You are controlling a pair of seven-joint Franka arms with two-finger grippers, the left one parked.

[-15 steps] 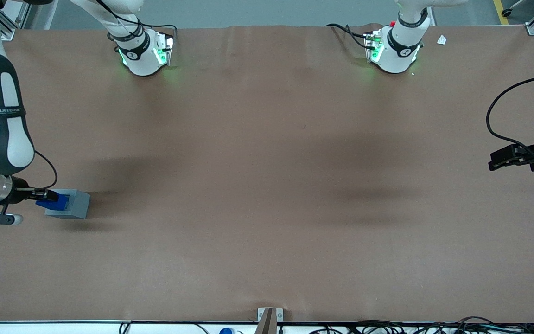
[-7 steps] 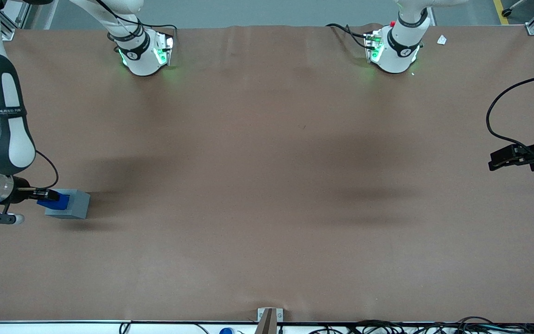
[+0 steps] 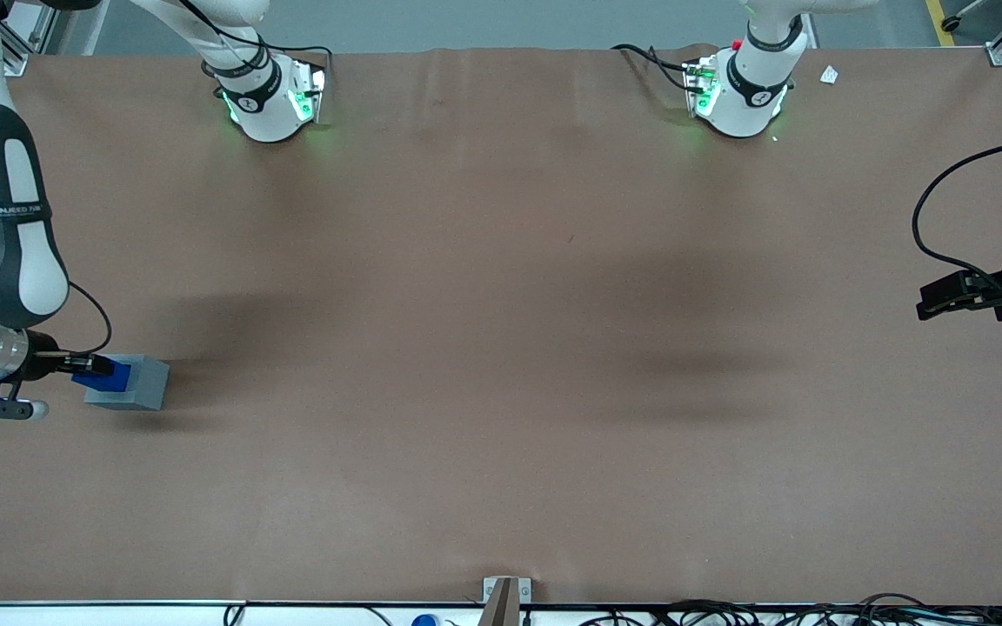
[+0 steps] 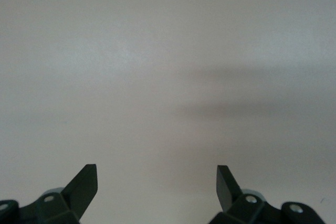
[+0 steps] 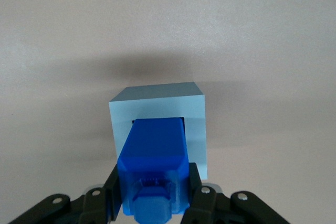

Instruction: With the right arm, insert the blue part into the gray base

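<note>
right arm low, gripper jaws clamped

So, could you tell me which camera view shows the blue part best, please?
The right wrist view: the blue part is at its lower centre, clamped in the gripper, its end at the gray base's recess. The front view shows only a small blue patch; the left wrist view shows none of it.

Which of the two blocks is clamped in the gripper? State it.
The blue part, the smaller block: the gripper is shut on it, holding it over the recess of the gray base, which rests on the table ungripped.
</note>
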